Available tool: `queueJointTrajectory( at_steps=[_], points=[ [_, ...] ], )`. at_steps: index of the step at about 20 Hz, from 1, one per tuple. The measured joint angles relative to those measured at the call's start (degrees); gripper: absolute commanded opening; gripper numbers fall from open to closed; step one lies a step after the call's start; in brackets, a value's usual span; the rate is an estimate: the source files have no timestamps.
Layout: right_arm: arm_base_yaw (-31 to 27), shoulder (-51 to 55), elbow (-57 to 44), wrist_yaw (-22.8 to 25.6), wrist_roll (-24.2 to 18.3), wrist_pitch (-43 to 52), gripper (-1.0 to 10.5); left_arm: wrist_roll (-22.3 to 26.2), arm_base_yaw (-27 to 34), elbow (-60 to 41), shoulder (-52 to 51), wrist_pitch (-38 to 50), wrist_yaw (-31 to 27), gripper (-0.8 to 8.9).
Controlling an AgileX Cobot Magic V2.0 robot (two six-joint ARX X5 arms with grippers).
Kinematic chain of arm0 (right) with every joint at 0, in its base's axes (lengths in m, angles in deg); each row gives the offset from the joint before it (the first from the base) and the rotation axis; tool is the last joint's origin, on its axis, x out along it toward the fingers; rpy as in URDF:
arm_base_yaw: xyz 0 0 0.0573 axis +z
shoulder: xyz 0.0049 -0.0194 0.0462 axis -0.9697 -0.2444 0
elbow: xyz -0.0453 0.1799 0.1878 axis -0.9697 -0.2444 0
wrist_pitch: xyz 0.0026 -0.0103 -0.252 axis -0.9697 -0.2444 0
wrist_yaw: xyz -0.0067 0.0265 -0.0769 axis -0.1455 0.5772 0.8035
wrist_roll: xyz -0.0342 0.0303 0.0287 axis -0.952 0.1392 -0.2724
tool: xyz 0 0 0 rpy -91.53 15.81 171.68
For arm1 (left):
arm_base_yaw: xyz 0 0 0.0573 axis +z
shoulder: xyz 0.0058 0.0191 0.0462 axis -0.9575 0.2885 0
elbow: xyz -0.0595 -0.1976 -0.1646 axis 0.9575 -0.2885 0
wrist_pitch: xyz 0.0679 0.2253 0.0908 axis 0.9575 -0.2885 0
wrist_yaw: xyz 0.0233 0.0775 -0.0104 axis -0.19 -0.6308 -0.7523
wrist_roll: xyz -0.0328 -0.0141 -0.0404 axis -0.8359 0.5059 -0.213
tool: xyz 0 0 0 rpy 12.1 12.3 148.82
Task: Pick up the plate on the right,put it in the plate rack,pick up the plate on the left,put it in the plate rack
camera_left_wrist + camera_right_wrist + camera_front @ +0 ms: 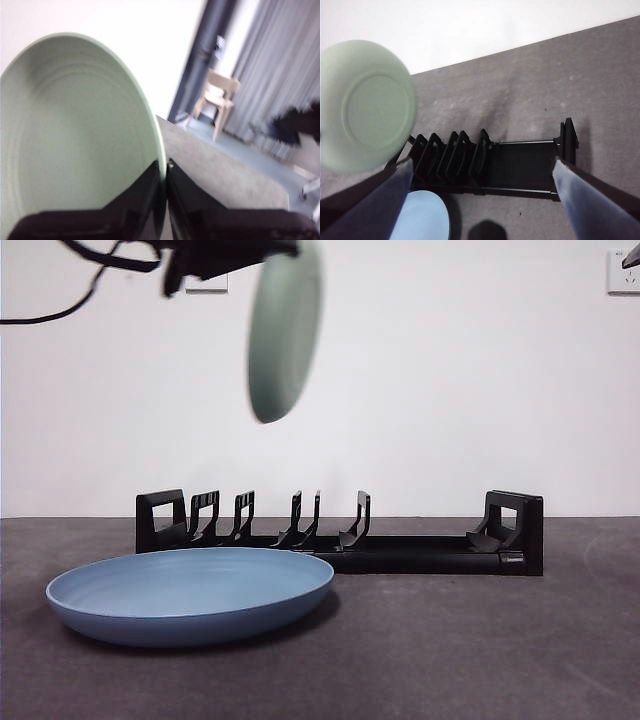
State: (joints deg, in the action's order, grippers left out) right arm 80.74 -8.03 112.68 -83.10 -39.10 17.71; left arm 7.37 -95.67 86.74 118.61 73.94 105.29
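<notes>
The left gripper [165, 167] is pinching the rim of the green plate [285, 332], its jaws drawn tight together, holding it on edge high above the plate rack [340, 533]. The front view is showing the blue plate [190, 593] lying flat on the table [480, 660] just before the rack; the left wrist view is missing both. The right gripper [480, 180] is hanging with its jaws wide apart, apparently well above the rack.
</notes>
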Motion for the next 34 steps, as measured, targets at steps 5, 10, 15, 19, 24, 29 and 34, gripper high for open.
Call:
queueJointTrajectory(
  at_steps=[5, 10, 15, 19, 24, 29, 34],
  points=[
    [0.0, -0.1, 0.0, 0.0, -0.1, -0.4, 4.7, -6.3, 5.4, 0.0, 0.0, 0.1, 0.3, -0.10],
    [0.0, -0.1, 0.0, 0.0, -0.1, -0.4, 4.7, -10.7, 7.6, 0.0, 0.0, 0.6, 0.3, -0.10],
    [0.0, -0.1, 0.0, 0.0, -0.2, -0.4, 4.7, -12.5, 7.8, 0.0, 0.8, 1.0, -0.1, -0.10],
    [0.0, -0.1, 0.0, 0.0, -0.2, -0.5, 4.7, -12.7, 7.8, 0.0, 3.1, 1.0, -1.2, -0.10],
    [0.0, -0.1, 0.0, 0.0, -0.2, -1.6, 4.7, -12.9, 7.8, 0.0, 6.8, 0.7, -2.6, -0.09],
    [0.0, -0.1, 0.0, 0.9, -0.2, -1.8, 4.7, -12.9, 7.8, 0.0, 9.9, 0.7, -2.6, -0.09],
    [0.0, -0.1, 0.0, 1.0, -0.2, -1.8, 4.7, -12.8, 7.8, 0.0, 12.0, -1.2, -4.1, -0.09]
  ],
)
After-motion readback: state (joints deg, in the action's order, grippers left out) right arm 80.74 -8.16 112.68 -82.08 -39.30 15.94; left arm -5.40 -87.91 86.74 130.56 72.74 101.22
